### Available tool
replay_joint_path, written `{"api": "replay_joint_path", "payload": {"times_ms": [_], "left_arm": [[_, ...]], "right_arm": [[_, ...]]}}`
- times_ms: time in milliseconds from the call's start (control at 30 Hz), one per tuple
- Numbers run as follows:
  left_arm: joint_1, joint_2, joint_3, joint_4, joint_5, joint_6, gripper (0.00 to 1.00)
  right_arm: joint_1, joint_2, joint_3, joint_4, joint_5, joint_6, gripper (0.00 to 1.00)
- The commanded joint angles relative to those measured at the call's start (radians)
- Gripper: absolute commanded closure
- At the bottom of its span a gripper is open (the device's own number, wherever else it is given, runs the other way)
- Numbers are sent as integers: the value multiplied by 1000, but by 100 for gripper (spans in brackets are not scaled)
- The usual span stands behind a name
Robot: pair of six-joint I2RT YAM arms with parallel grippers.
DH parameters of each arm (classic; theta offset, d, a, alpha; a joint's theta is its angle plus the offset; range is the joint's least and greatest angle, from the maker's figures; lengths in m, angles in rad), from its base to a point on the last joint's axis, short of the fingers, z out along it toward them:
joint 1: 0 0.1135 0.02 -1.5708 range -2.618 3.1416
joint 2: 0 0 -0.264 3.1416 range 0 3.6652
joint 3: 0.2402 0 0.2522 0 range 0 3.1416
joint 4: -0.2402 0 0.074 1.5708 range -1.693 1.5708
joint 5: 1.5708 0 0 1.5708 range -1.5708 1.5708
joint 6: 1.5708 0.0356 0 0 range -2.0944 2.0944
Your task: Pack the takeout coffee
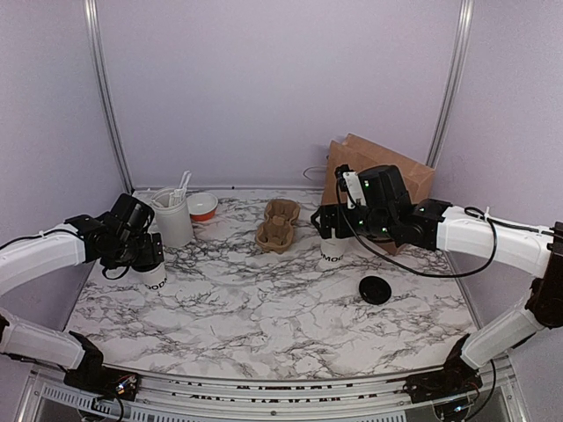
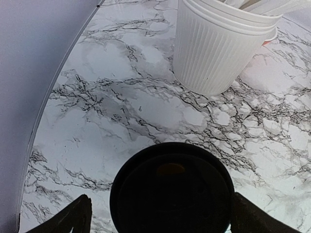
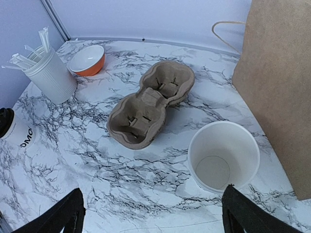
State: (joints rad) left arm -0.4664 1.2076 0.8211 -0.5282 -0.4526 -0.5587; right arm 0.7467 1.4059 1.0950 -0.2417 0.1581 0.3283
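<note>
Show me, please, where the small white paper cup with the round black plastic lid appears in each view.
Top external: the lidded cup stands at middle left.
Left wrist: its black lid fills the bottom centre, seen from above.
Right wrist: the cup is cut by the left edge, at mid-height.
Shared landmark: the ribbed white utensil holder, close to the cup in every view.

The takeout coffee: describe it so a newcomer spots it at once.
At the left of the marble table, beside the ribbed white utensil holder, stands a small white paper cup with black lettering. Unlike the matching cup near the brown bag, it wears a black lid.
</note>
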Motion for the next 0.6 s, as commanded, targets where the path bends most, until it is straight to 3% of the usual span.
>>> {"api": "replay_joint_path", "payload": {"times_ms": [0, 567], "left_arm": [[3, -37, 22, -32, 2, 10, 1], [4, -88, 95, -76, 57, 54, 1]], "right_arm": [[-9, -19, 41, -4, -7, 5, 5], [-24, 11, 144, -87, 33, -25, 5]]}}
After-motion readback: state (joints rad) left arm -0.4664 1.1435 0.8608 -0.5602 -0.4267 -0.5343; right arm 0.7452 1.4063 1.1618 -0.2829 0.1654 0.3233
